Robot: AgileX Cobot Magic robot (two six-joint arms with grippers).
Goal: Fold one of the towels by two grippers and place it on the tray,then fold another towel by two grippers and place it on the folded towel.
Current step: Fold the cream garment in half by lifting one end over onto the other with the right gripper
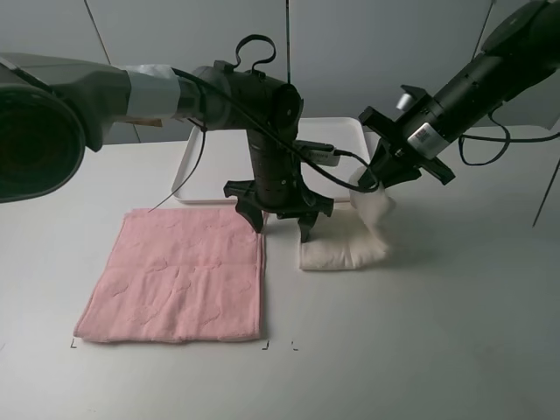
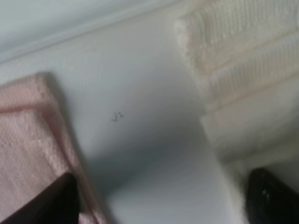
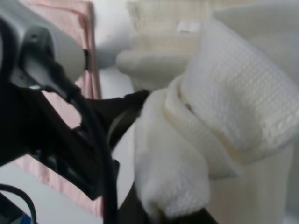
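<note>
Obstruction comes mostly from the left arm. It reaches in from 9 o'clock, hangs over the middle of the table and covers the centre of the tray, which lies behind it at 12 o'clock. Black cables sag off its wrist across the tray's near edge toward the right gripper.

The left gripper points straight down with its fingers spread wide and nothing between them. It hangs over the bare strip that parts the two towels. In the left wrist view both fingertips are dark blurs, one by the pink towel's corner and the other by the cream towel's edge.

The pink towel lies flat and unfolded at 8 o'clock, with small black corner marks just off its near edge. The cream towel sits folded on the table at the tray's 5 o'clock, just off the tray's near edge. One end is drawn up off the surface and pinched in the right gripper, whose jaws are closed on the cloth. That arm enters from 2 o'clock.

In the right wrist view the bunched cloth hides the fingertips almost wholly. The part of the tray's floor that shows is bare white; what lies behind the left arm I cannot tell.
</note>
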